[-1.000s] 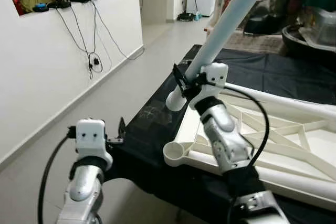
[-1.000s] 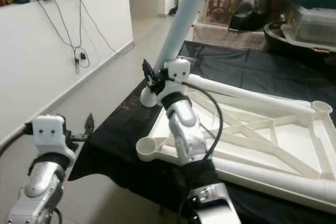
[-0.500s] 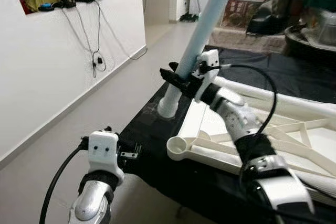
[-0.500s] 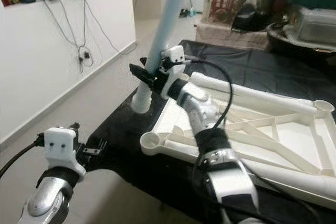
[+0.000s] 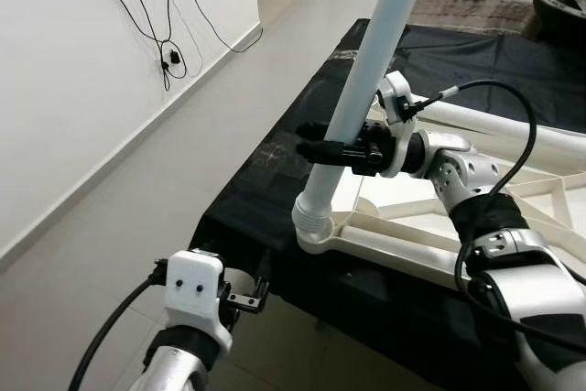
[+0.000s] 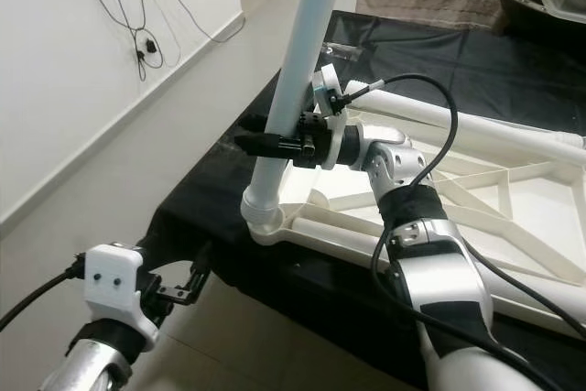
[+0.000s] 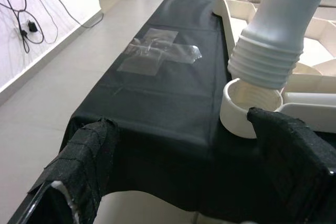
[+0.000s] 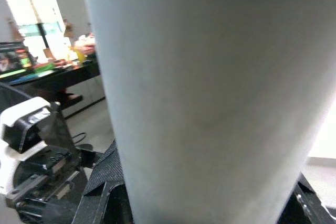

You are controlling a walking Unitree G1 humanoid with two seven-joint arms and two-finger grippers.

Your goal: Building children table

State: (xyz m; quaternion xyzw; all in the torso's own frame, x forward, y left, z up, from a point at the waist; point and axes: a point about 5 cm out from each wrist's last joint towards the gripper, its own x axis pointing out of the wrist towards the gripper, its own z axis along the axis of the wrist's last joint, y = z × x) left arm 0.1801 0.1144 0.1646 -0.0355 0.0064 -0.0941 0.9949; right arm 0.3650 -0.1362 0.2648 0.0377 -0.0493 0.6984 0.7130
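The white table leg [image 5: 362, 103] is clamped by the right gripper [image 5: 316, 148] above the corner socket [image 7: 252, 107]; its top is cut off. The left gripper [image 7: 178, 166] is held open, empty.

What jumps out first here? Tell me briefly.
The long white table leg stands tilted at the near corner of the upturned white tabletop frame, its threaded end at the corner socket. The right claw is clamped around it partway up. Below, the left claw hangs open by the edge of the black cloth.
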